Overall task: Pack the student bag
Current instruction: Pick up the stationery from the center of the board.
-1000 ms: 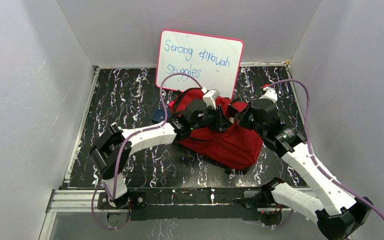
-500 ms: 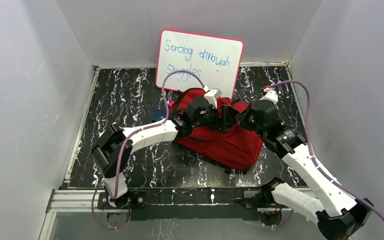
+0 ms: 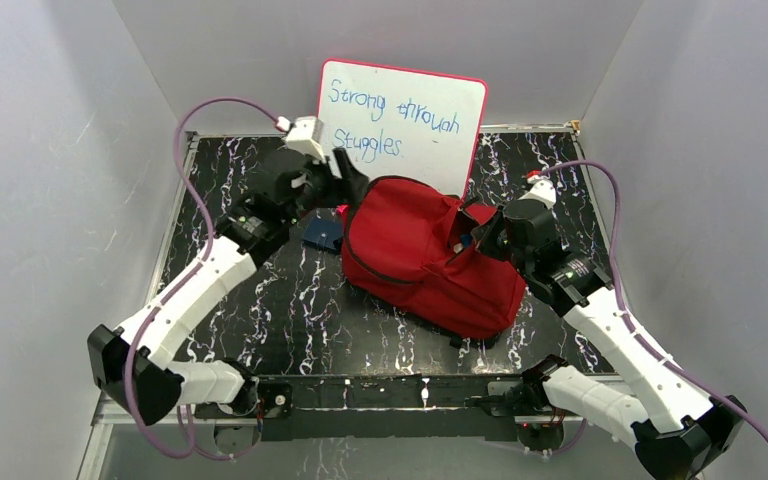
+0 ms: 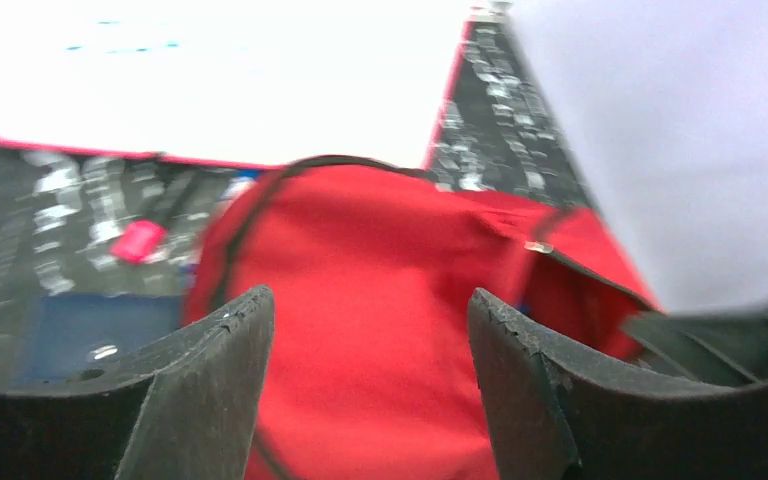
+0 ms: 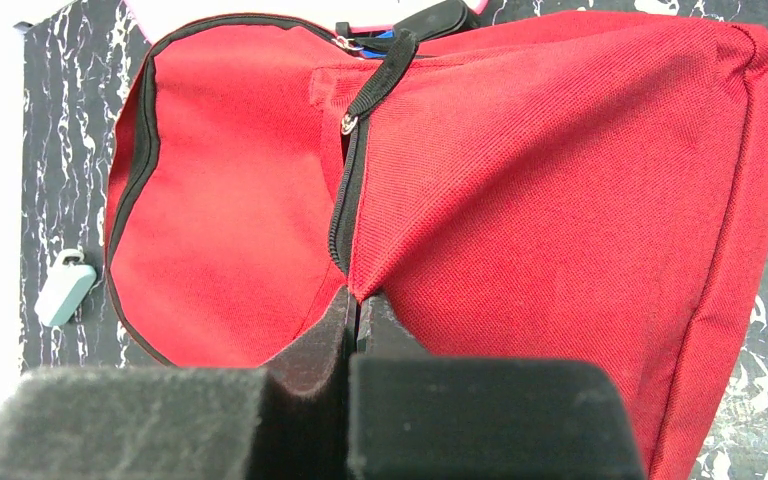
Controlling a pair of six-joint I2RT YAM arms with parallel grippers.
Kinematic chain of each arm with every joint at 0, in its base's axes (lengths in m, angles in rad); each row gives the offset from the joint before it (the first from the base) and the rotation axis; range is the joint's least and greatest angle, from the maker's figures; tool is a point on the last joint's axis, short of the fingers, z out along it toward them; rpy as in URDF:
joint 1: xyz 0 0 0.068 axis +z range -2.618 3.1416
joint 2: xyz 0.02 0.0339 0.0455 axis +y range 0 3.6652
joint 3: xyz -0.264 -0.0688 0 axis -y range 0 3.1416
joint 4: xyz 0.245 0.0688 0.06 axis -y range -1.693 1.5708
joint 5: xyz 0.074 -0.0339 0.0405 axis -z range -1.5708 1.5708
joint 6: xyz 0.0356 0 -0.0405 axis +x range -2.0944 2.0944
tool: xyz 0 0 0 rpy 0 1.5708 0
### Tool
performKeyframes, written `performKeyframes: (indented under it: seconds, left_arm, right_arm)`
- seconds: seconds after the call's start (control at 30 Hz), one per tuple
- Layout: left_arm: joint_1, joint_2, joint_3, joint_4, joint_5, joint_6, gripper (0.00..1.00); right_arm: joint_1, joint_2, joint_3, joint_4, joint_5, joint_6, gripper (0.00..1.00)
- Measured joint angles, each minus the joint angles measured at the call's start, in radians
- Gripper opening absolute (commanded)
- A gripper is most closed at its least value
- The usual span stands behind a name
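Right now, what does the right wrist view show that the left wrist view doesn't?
Only the right wrist view: the right jaws shut, pinching fabric of the student bag beside its black zipper, and a small pale tag-like item on the table. Only the left wrist view: the left jaws open and empty, the whiteboard face, a flat blue item and a small pink item. Both: the red bag and the black marbled table.

student bag before whiteboard
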Motion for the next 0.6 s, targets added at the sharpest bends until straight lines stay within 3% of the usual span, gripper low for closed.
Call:
performKeyframes:
  seconds: [0.13,0.27,0.6]
  left_arm:
    - [0.135,0.038,0.013,-0.121,-0.029,0.052,0.72]
    - [0.177,0.149,0.013,-0.204,0.018,0.085,0.78]
    - [0.248,0.188,-0.051,-0.175,0.171,0.056,0.78]
  right_arm:
    - [0.000,0.004,0.000,0.003,-0.001,-0.004,0.00]
    - [0.000,0.008,0.000,0.007,-0.001,-0.022,0.00]
    - [0.000,0.035,0.000,0.015,-0.007,-0.051,0.00]
